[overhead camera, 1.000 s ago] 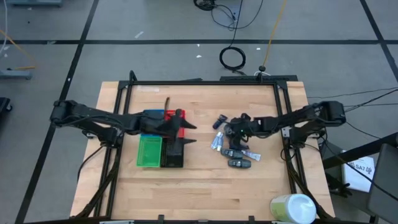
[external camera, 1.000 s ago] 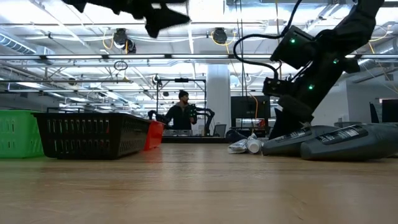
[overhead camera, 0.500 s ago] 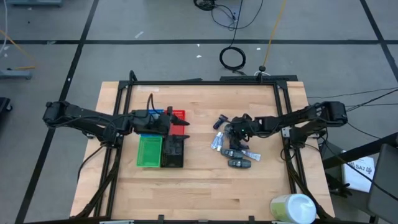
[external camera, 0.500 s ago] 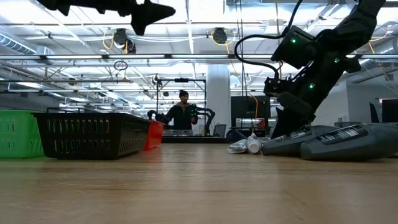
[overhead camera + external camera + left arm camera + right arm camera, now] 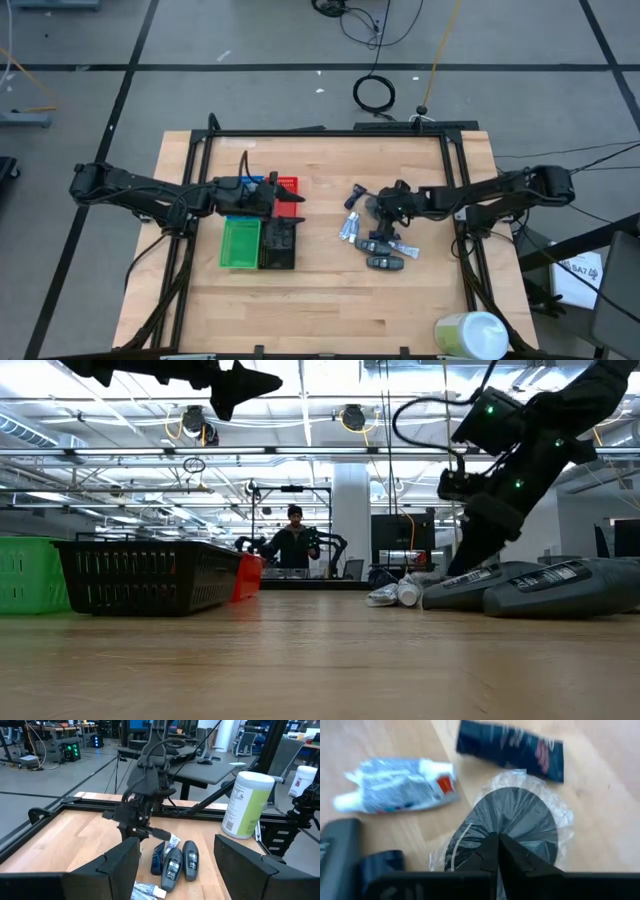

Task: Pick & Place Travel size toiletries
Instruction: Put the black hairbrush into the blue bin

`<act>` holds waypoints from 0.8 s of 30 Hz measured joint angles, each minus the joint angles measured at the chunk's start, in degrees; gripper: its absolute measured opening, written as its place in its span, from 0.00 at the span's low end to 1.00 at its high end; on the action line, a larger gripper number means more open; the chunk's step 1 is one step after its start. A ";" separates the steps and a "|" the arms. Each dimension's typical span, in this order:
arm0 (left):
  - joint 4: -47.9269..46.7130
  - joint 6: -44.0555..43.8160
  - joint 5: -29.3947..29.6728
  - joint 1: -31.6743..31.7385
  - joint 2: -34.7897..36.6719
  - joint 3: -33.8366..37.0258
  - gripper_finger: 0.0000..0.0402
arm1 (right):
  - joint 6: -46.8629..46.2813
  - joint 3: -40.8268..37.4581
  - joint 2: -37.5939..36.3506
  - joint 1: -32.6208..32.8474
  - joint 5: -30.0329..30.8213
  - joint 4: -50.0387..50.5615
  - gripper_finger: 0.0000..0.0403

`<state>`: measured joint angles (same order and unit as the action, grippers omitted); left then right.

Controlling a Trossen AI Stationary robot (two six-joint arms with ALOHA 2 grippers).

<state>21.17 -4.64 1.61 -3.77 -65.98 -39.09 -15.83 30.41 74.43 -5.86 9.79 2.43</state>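
Observation:
The travel size toiletries lie in a loose heap right of the table's middle: dark oblong packs [image 5: 383, 262], white tubes [image 5: 348, 230] and a dark blue tube [image 5: 355, 193]. Among them is a black disc in clear wrap [image 5: 520, 815]. My right gripper [image 5: 380, 210] is shut at that disc and slants down from the table's right. My left gripper [image 5: 292, 205] stands open and level, high above the trays, with nothing between its fingers [image 5: 120, 865]. My right gripper pinches the clear wrap [image 5: 470, 832] on the black disc between its two shut fingertips [image 5: 487, 852]. It comes slanting down from the table's right. Whether the disc is lifted clear of the table, I cannot tell.
Blue [image 5: 245, 184], red [image 5: 288, 184], green [image 5: 240, 243] and black [image 5: 280, 243] trays stand left of the middle. A big pale green-white cylinder [image 5: 470, 335] stands at the near right corner. Bare wood lies along the near edge. A person [image 5: 292, 545] is in the room behind.
My left gripper has drawn back toward the table's left edge, off the black tray's right side, then kept still. My right gripper has risen a little and pulled slightly toward the table's right edge.

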 joint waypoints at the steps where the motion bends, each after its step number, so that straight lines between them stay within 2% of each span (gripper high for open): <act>1: 0.02 0.00 0.00 0.00 0.00 0.00 0.62 | 0.34 0.00 -0.66 0.01 0.02 -0.10 0.00; 12: 0.07 -0.11 0.16 0.00 0.00 0.00 0.62 | 3.39 0.11 -7.63 0.01 0.39 -0.67 0.00; 24: 0.07 -0.11 0.55 0.00 0.00 -0.02 0.62 | 4.78 0.17 -11.93 0.01 0.39 -0.37 0.00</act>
<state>21.24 -4.75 2.15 -3.77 -65.98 -39.11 -11.06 30.59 62.50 -5.85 10.17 2.06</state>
